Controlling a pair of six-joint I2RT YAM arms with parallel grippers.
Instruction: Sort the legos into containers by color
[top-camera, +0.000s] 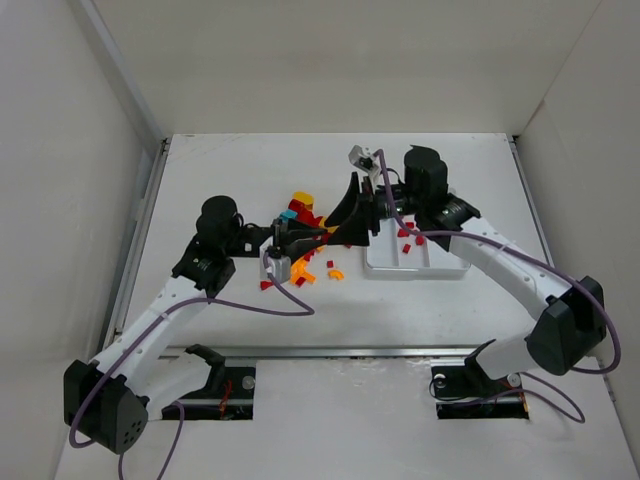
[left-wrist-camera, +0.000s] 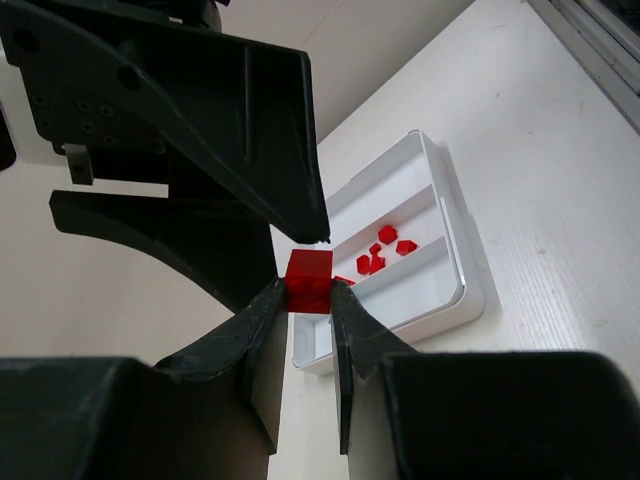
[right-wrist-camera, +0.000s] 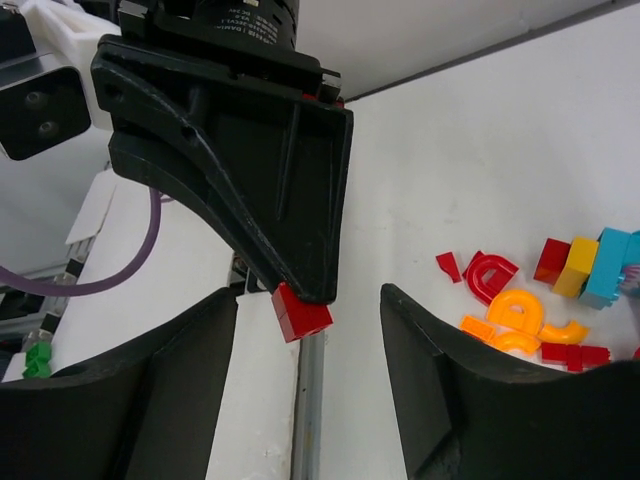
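My left gripper (left-wrist-camera: 310, 292) is shut on a small red lego (left-wrist-camera: 309, 278), held up above the table. That same red lego (right-wrist-camera: 301, 312) hangs at the tip of the left finger, between the spread fingers of my right gripper (right-wrist-camera: 305, 296), which is open and not touching it. From above, the two grippers meet nose to nose, left gripper (top-camera: 318, 236) against right gripper (top-camera: 338, 222), just left of the white tray (top-camera: 415, 272). Several red legos (left-wrist-camera: 380, 250) lie in the tray's middle compartment. Loose red, orange and teal legos (top-camera: 305, 208) are scattered on the table behind the grippers.
A red arch (right-wrist-camera: 490, 275), orange curved pieces (right-wrist-camera: 515, 312) and a yellow and teal block (right-wrist-camera: 590, 265) lie to the left of the right gripper. White walls enclose the table on three sides. A purple cable (top-camera: 290, 300) loops under the left arm.
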